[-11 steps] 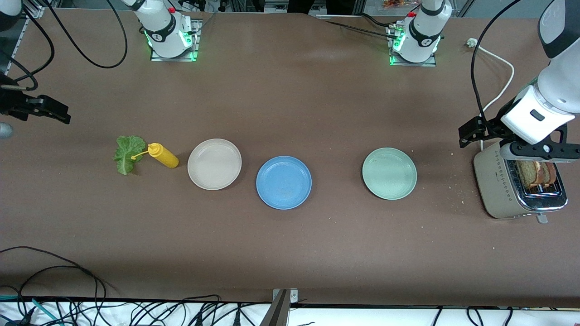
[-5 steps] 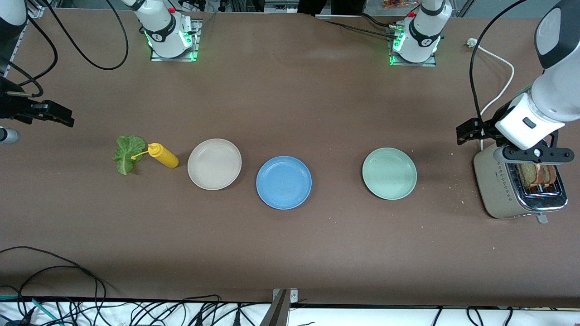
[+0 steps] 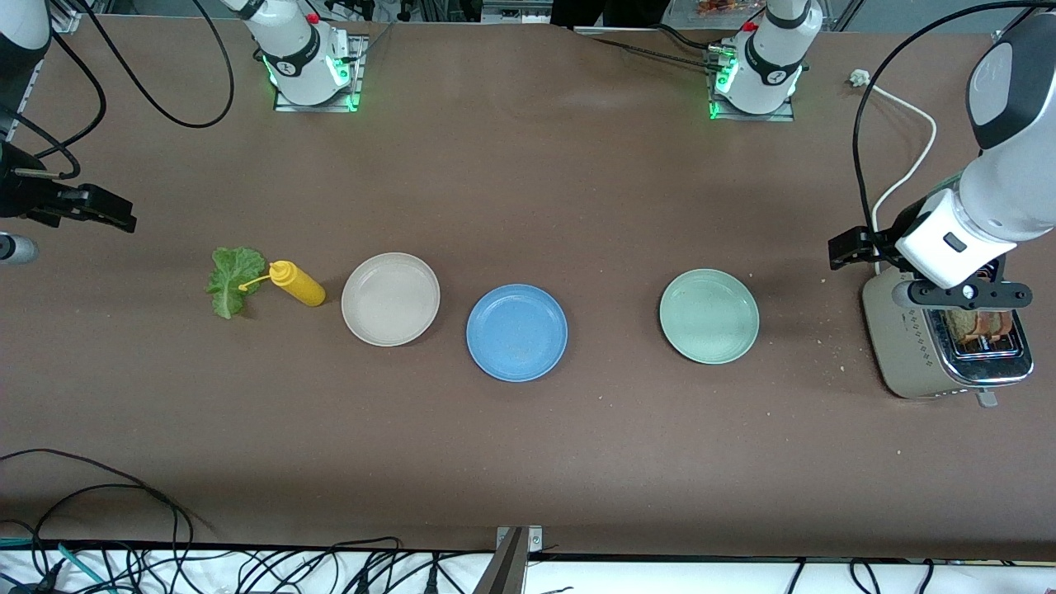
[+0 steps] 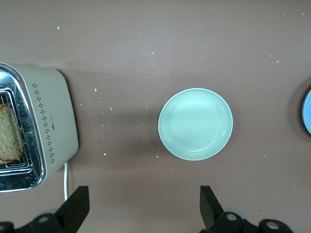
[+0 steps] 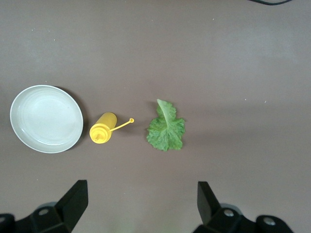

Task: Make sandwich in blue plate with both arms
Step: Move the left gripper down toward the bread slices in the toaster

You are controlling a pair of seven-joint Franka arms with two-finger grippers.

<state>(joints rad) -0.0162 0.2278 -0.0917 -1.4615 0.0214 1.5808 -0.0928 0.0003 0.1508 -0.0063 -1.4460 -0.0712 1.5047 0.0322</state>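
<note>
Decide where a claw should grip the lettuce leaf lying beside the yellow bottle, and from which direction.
Come straight down onto the lettuce leaf. It lies flat on the table, so a sideways approach finds no edge. Pinch across its ruffled, wider end, away from the yellow bottle, whose cap strap reaches toward the leaf.

A brown table [image 3: 528, 165] carries a lettuce leaf [image 3: 228, 281], yellow squeeze bottle [image 3: 299, 284], beige plate [image 3: 390, 299], blue plate [image 3: 516, 332], pale green plate [image 3: 709, 316] and toaster [image 3: 912, 346].

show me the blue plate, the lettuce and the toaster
blue plate [image 3: 516, 332], front view, centre of its bare inside
lettuce [image 5: 166, 130], right wrist view, middle of leaf
toaster [image 4: 52, 116], left wrist view, beige side wall
</note>
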